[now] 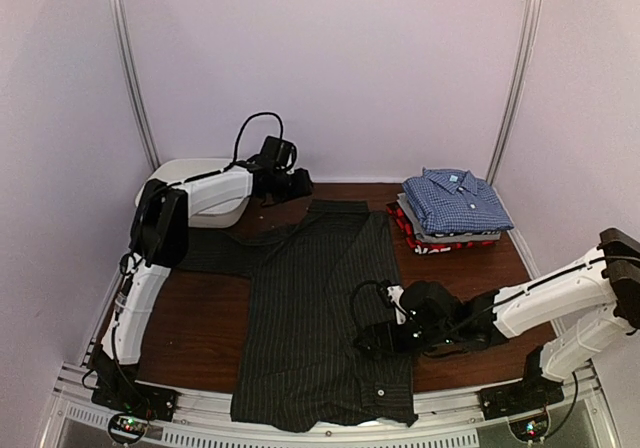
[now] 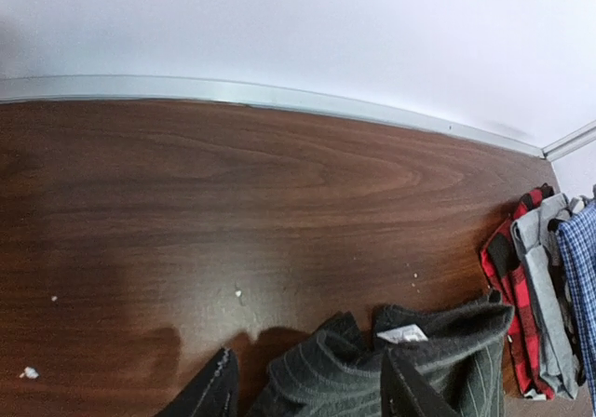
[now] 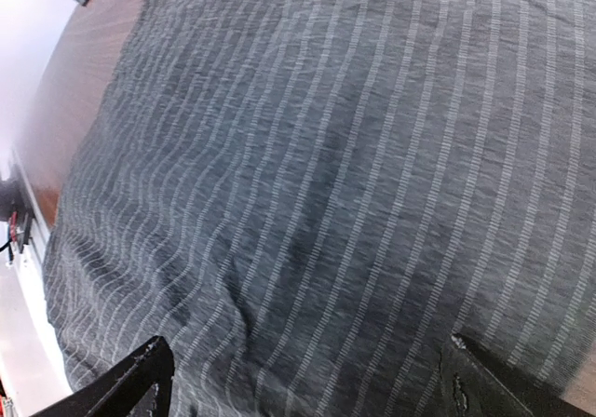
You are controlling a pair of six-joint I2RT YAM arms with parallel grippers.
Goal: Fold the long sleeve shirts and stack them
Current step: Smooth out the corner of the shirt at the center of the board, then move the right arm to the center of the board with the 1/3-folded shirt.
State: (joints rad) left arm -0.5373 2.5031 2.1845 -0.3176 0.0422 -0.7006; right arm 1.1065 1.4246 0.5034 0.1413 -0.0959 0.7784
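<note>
Two hands are at work on one garment. The left hand (image 2: 307, 356) sits at the far end of the counter (image 1: 200, 318), about 11 o'clock in the overhead view. Its fingers (image 2: 212, 389) are drawn part-way together on the collar (image 2: 438, 329) of the black pinstriped shirt (image 1: 320, 308). The cloth bunches up between them, a white label (image 2: 402, 335) showing and a shadow on the wood beneath. The right hand (image 3: 307, 343) reaches in from 3 o'clock and hovers low over the shirt's lower half, a little right of its middle. Its fingers (image 3: 135, 384) are spread wide and grip nothing, with only flat striped cloth between them. Whether the fingertips touch that cloth I cannot tell.

Outward from the hands, the shirt lies spread down the centre of the counter from 12 to 6 o'clock, its hem at the near edge. One sleeve (image 1: 215, 253) stretches flat toward 9 o'clock, and light buttons (image 1: 380, 393) dot the right edge near the hem.

At about 2 o'clock, just beside the shirt's far right corner but not touching it, sits a folded stack — the blue checked shirt (image 1: 457, 200) on top with its collar up, the grey shirt (image 1: 440, 234) under it, and the red-and-black shirt (image 1: 420, 244) at the bottom. The white tub (image 1: 175, 173) stands at 10 o'clock in the far left corner, partly hidden behind the left arm.
</note>
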